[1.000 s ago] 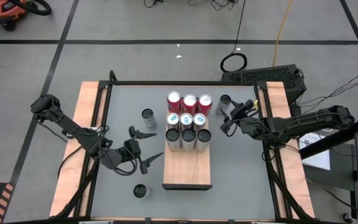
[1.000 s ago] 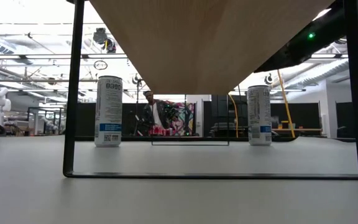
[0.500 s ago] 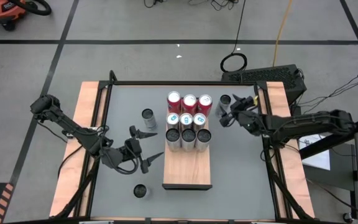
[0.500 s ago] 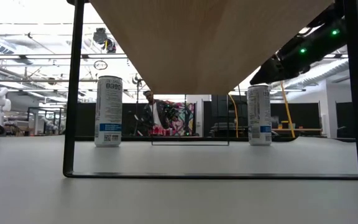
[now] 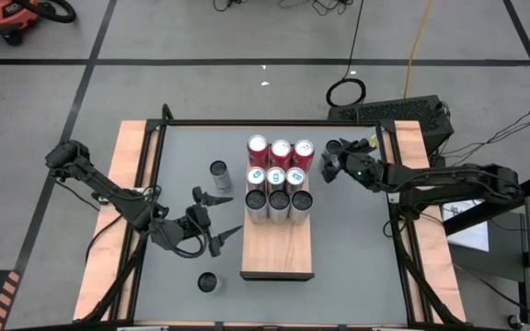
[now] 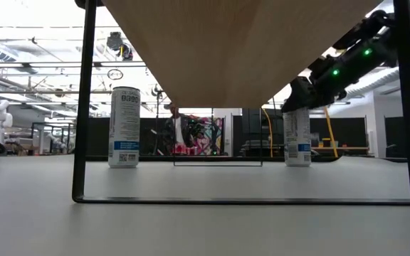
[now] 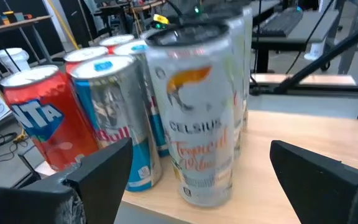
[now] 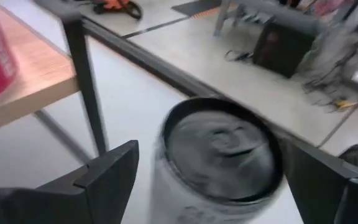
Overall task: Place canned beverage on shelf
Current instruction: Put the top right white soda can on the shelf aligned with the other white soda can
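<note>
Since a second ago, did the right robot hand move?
Yes. The right gripper slid toward the shelf, ending over the loose can beside the red cans.

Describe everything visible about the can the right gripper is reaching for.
The can is slim and silver-white with a blue band low on its side and a dark-rimmed grey top. It stands upright on the grey tabletop, beside the shelf and off it, near the red cans' end. The right gripper hangs over it with a finger on either side of its top; contact cannot be told.
</note>
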Controlling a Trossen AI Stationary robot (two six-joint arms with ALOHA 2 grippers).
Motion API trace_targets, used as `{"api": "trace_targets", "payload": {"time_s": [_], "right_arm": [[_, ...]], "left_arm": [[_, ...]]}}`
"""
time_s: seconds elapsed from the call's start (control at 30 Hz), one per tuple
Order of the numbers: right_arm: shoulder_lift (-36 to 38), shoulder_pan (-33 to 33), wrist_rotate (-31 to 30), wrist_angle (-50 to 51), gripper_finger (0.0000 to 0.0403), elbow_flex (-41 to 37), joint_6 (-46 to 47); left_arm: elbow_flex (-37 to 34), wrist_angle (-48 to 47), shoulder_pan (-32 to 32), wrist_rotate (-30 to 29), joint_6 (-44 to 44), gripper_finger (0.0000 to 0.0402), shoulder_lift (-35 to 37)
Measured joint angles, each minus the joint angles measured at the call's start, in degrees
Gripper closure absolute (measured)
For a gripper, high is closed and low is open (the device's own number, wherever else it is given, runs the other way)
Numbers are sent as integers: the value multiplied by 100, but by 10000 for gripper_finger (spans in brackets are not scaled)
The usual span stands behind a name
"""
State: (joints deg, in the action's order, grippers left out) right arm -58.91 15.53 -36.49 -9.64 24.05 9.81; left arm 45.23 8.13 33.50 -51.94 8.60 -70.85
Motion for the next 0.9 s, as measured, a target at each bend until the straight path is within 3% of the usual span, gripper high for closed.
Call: {"api": "trace_targets", "payload": {"time_s": [0.17,0.53,0.8,0.9], "right_arm": [[-277,26,-36,-73,104,0,231],[-329,24,-68,-471,222,0,228],[-301,14,-56,-305,212,11,333],[-163,12,254,-227,213,11,306]], "left_arm": [[0,49,0,79,16,27,-184],[0,39,0,85,273,27,-308],[0,38,0,111,313,27,-308],[0,47,0,111,313,27,-308]]}}
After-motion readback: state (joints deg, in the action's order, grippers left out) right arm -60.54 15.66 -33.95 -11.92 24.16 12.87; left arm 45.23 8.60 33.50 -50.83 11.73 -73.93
